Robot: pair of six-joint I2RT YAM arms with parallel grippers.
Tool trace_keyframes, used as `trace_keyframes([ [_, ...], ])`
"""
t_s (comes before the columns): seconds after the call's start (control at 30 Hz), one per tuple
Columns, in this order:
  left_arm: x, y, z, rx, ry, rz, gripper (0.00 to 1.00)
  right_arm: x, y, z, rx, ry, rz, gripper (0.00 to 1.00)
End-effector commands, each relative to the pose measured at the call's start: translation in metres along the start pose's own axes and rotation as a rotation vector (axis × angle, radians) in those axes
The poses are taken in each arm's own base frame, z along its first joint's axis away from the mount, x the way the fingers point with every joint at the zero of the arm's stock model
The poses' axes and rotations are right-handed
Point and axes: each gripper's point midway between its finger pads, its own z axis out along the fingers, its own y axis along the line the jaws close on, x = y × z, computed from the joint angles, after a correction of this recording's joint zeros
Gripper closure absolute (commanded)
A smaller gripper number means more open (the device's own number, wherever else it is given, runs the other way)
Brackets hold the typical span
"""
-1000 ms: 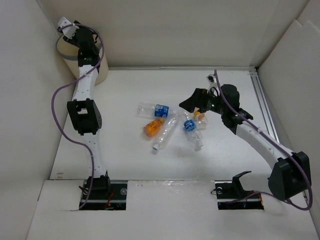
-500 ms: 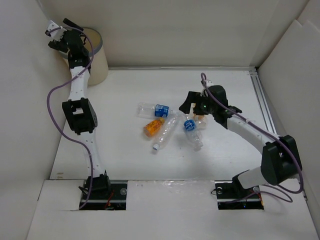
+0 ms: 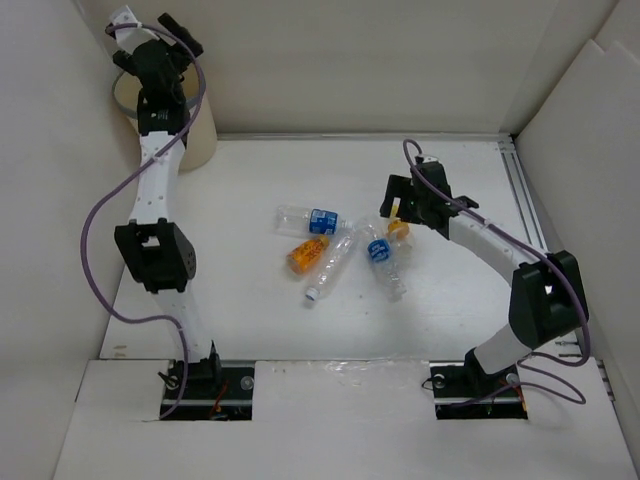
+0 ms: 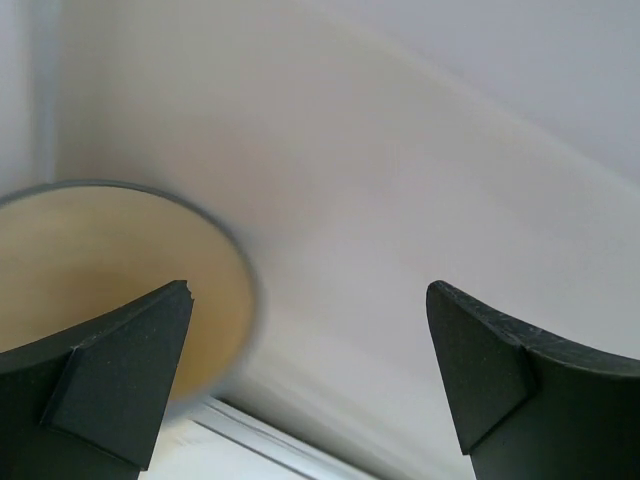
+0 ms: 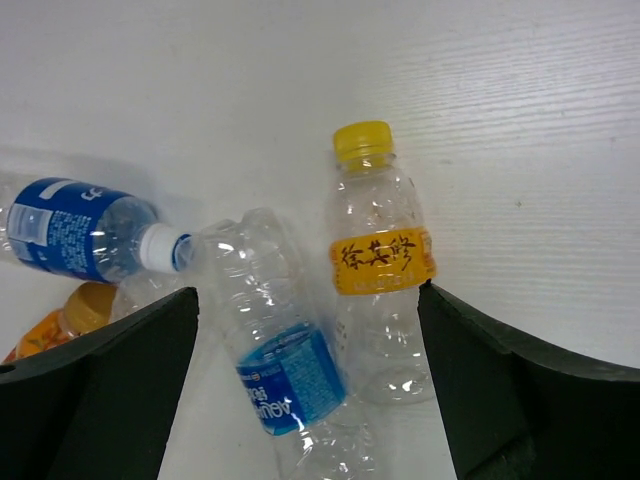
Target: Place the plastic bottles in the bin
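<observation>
Bottles [image 3: 320, 283] lie in a loose cluster on the white table [image 3: 250, 180], all outside the bin [image 3: 203, 130]; from above you can count five. Your right gripper [image 5: 308, 300] hangs over the cluster's right end, its fingers spread wide and gripping nothing. In its wrist view you see the yellow-capped bottle [image 5: 378, 265], clear with an orange label band, lying between the fingers, nearer the right one. Just to its left lies a crumpled blue-labelled bottle [image 5: 285, 360], whose top end meets the white cap of a second blue-labelled bottle [image 5: 75, 228] running off to the left. Below that one, the orange-filled bottle [image 5: 55, 325] peeks out beside the left finger. From above, a label-less clear bottle [image 3: 335, 258] lies just beside the orange-filled one. Your left gripper [image 4: 310, 370] is raised at the far left corner by the bin, fingers wide apart and empty. Its wrist view shows the bin's grey-rimmed mouth behind the left finger, blurred.
</observation>
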Motion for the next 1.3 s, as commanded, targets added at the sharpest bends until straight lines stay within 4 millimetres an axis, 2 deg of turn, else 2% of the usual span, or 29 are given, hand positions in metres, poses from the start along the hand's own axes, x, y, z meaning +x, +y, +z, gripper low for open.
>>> trace_keyframes([
  [0.0, -0.035, -0.092, -0.076, 0.218, 0.054, 0.008, 0.00, 0.001, -0.019, 0.000, 0.049, 0.009, 0.043, 0.06],
  [0.03, -0.028, -0.101, -0.088, 0.232, 0.085, 0.009, 0.00, 0.006, -0.024, 0.006, 0.049, 0.021, 0.051, 0.09],
  [0.07, -0.025, -0.122, -0.113, 0.288, 0.128, 0.005, 0.00, 0.009, -0.022, 0.007, 0.030, 0.027, 0.052, 0.10],
  [0.1, -0.003, -0.123, -0.123, 0.293, 0.190, -0.001, 0.00, 0.013, -0.025, 0.011, 0.029, 0.038, 0.059, 0.12],
  [0.13, 0.006, -0.127, -0.134, 0.301, 0.220, -0.009, 0.00, 0.017, -0.027, 0.012, 0.033, 0.046, 0.058, 0.13],
  [0.17, 0.001, -0.138, -0.151, 0.346, 0.233, -0.025, 0.00, 0.021, -0.029, 0.012, 0.037, 0.054, 0.058, 0.13],
  [0.2, 0.025, -0.142, -0.164, 0.363, 0.295, -0.028, 0.00, 0.021, -0.029, 0.012, 0.037, 0.054, 0.058, 0.13],
  [0.27, 0.034, -0.147, -0.185, 0.388, 0.350, -0.059, 0.00, 0.030, -0.039, 0.017, 0.064, 0.072, 0.062, 0.14],
  [0.3, 0.039, -0.148, -0.192, 0.401, 0.367, -0.057, 0.00, 0.034, -0.041, 0.018, 0.068, 0.080, 0.061, 0.14],
  [0.33, 0.056, -0.144, -0.201, 0.395, 0.413, -0.044, 0.00, 0.039, -0.041, 0.020, 0.065, 0.095, 0.061, 0.14],
  [0.4, 0.056, -0.137, -0.211, 0.388, 0.426, -0.039, 0.00, 0.050, -0.046, 0.025, 0.076, 0.117, 0.059, 0.15],
  [0.43, 0.070, -0.130, -0.217, 0.389, 0.454, -0.032, 0.00, 0.055, -0.046, 0.028, 0.075, 0.136, 0.059, 0.17],
  [0.5, 0.071, -0.127, -0.225, 0.400, 0.462, -0.033, 0.00, 0.056, -0.047, 0.034, 0.075, 0.135, 0.059, 0.22],
  [0.53, 0.082, -0.123, -0.228, 0.403, 0.489, -0.028, 0.00, 0.061, -0.049, 0.037, 0.082, 0.150, 0.058, 0.24],
  [0.6, 0.085, -0.125, -0.235, 0.414, 0.509, -0.025, 0.00, 0.064, -0.050, 0.039, 0.086, 0.159, 0.057, 0.26],
  [0.63, 0.094, -0.125, -0.240, 0.409, 0.531, -0.017, 0.00, 0.063, -0.049, 0.041, 0.089, 0.164, 0.057, 0.26],
  [0.7, 0.101, -0.136, -0.253, 0.419, 0.545, 0.020, 0.00, 0.058, -0.049, 0.041, 0.092, 0.175, 0.064, 0.26],
  [0.77, 0.109, -0.147, -0.266, 0.431, 0.571, 0.042, 0.00, 0.064, -0.052, 0.045, 0.106, 0.205, 0.062, 0.28],
  [0.83, 0.113, -0.155, -0.269, 0.447, 0.594, 0.024, 0.00, 0.064, -0.052, 0.043, 0.111, 0.215, 0.061, 0.35],
  [0.87, 0.120, -0.156, -0.271, 0.461, 0.615, 0.025, 0.00, 0.061, -0.051, 0.041, 0.107, 0.207, 0.062, 0.54],
  [0.9, 0.129, -0.159, -0.274, 0.484, 0.644, 0.012, 0.00, 0.061, -0.055, 0.038, 0.114, 0.204, 0.070, 0.67],
  [0.93, 0.129, -0.160, -0.274, 0.480, 0.647, 0.000, 0.00, 0.062, -0.061, 0.035, 0.122, 0.204, 0.078, 0.74],
  [0.97, 0.137, -0.161, -0.276, 0.493, 0.670, 0.001, 0.00, 0.052, -0.054, 0.027, 0.094, 0.174, 0.081, 0.82],
  [1.03, 0.150, -0.166, -0.279, 0.523, 0.710, -0.011, 0.00, 0.039, -0.059, 0.017, 0.087, 0.139, 0.102, 0.84],
  [1.07, 0.149, -0.170, -0.281, 0.549, 0.716, -0.019, 0.00, 0.026, -0.053, 0.004, 0.067, 0.097, 0.103, 0.86],
  [1.17, 0.168, -0.186, -0.293, 0.665, 0.782, -0.053, 0.00, -0.002, -0.047, -0.022, 0.020, 0.009, 0.129, 0.88],
  [1.2, 0.172, -0.191, -0.299, 0.709, 0.806, -0.072, 0.00, -0.020, -0.035, -0.041, -0.037, -0.052, 0.129, 0.88],
  [1.23, 0.173, -0.208, -0.313, 0.838, 0.837, -0.114, 0.00, -0.030, -0.029, -0.052, -0.084, -0.084, 0.118, 0.88],
  [1.27, 0.179, -0.213, -0.323, 0.909, 0.864, -0.137, 0.00, -0.037, -0.011, -0.065, -0.207, -0.093, 0.083, 0.88],
])
